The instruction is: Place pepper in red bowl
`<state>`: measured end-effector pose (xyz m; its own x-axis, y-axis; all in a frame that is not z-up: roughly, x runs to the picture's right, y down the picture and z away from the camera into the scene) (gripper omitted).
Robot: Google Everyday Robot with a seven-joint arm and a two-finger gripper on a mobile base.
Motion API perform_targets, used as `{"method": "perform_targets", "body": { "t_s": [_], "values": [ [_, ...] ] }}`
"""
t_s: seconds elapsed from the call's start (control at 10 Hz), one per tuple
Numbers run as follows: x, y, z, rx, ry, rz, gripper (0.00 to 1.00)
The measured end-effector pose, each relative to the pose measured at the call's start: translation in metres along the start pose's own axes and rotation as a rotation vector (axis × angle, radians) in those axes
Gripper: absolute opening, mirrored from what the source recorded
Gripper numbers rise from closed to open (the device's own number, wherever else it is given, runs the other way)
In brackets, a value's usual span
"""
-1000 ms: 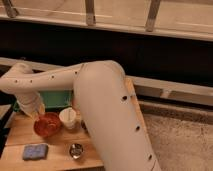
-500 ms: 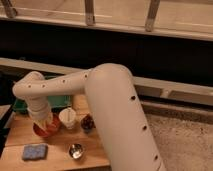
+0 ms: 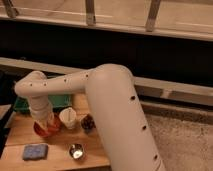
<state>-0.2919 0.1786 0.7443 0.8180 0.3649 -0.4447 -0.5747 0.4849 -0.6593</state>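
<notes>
White rounded arm (image 3: 112, 107) shells dotted with dark holes.

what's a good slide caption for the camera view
Arm lowers its gripper over the red bowl beside a white cup.

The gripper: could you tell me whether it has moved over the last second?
Yes. The gripper has swung down and right, from left of the red bowl to directly over it, beside the white cup.

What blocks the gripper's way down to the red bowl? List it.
Nothing visible does. The gripper hangs right over the red bowl, nothing showing between them. The white cup stands beside the bowl, to its right. The pepper itself isn't visible.
</notes>
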Motion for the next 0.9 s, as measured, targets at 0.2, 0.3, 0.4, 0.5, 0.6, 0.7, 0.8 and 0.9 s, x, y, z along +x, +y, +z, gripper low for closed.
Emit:
{"method": "perform_targets", "body": {
  "t_s": [0.2, 0.3, 0.4, 0.5, 0.6, 0.7, 0.8, 0.9],
  "values": [
    [-0.002, 0.0, 0.003, -0.01, 0.015, -0.006, 0.76],
    [-0.003, -0.001, 0.003, -0.011, 0.019, -0.007, 0.8],
    [-0.004, -0.001, 0.003, -0.01, 0.021, -0.008, 0.8],
    [-0.005, -0.002, 0.001, -0.008, 0.023, -0.009, 0.8],
    [-0.006, -0.002, 0.001, -0.006, 0.025, -0.011, 0.8],
    [-0.006, -0.002, 0.0, -0.003, 0.026, -0.013, 0.8],
    [-0.007, -0.002, -0.003, 0.004, 0.026, -0.015, 0.8],
    [-0.009, -0.003, -0.008, 0.015, 0.02, -0.016, 0.8]
  ]
}}
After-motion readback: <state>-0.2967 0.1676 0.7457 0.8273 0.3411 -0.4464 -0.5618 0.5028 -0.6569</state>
